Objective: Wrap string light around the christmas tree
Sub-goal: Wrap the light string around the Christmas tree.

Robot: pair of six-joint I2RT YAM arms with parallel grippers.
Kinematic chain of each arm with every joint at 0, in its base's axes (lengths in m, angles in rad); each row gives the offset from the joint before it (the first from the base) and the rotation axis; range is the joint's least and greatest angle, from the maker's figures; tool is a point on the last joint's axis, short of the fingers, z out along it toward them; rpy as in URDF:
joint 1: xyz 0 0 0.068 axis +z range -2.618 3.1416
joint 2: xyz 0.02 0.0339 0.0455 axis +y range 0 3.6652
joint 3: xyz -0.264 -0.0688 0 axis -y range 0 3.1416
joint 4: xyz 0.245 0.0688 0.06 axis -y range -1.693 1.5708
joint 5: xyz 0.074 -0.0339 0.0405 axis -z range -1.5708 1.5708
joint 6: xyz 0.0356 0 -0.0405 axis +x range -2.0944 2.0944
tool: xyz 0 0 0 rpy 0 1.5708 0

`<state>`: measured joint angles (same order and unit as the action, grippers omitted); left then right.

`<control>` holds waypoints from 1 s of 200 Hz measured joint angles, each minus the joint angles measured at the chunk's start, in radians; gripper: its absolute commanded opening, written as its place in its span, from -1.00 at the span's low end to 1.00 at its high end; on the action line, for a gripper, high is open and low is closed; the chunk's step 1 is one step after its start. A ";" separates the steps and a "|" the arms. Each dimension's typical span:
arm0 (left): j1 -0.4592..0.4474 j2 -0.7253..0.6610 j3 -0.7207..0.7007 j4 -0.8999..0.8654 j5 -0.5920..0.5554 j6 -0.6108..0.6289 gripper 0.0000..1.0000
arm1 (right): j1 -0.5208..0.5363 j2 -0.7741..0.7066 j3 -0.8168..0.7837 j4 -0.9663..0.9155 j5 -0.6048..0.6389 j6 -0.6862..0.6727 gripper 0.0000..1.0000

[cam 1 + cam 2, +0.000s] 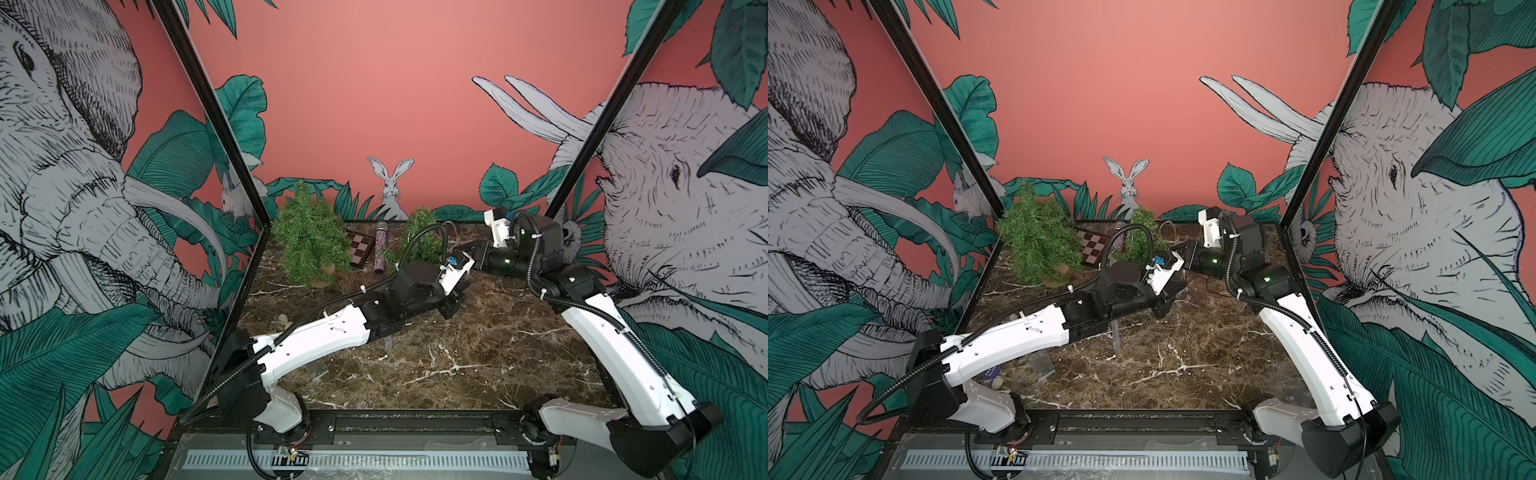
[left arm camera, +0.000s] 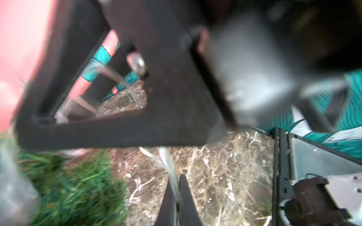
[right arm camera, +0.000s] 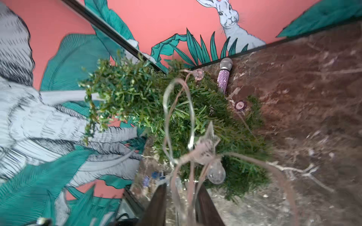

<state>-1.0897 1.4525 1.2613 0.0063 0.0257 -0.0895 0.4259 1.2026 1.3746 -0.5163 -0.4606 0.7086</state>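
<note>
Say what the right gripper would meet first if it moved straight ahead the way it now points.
The string light: its loose strands and a round clear bulb hang ahead of the right gripper, whose jaws stand apart. Behind them comes the smaller Christmas tree; the gap is hard to judge.

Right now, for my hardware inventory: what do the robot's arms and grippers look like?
The left arm and right arm have white shell links joined by black housings. A black corrugated conduit runs along each, tied with white zip ties. Green lights glow on the right arm's joints; a blue connector sits at the left wrist. The left gripper and right gripper have dark tapered fingers.
</note>
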 measured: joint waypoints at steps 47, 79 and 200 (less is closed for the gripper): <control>0.010 -0.259 -0.005 -0.243 0.057 0.018 -1.00 | -0.025 -0.002 0.001 -0.007 0.020 -0.051 0.29; 0.084 -0.394 0.031 -0.407 0.050 0.035 -1.00 | -0.040 0.016 0.012 -0.049 0.064 -0.098 0.23; 0.240 -0.322 0.200 -0.681 -0.270 0.131 -1.00 | 0.013 -0.015 -0.097 -0.053 0.123 -0.295 -0.10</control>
<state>-0.8497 1.1309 1.4612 -0.6743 -0.2440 0.0414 0.4385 1.1877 1.2778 -0.5697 -0.3378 0.4133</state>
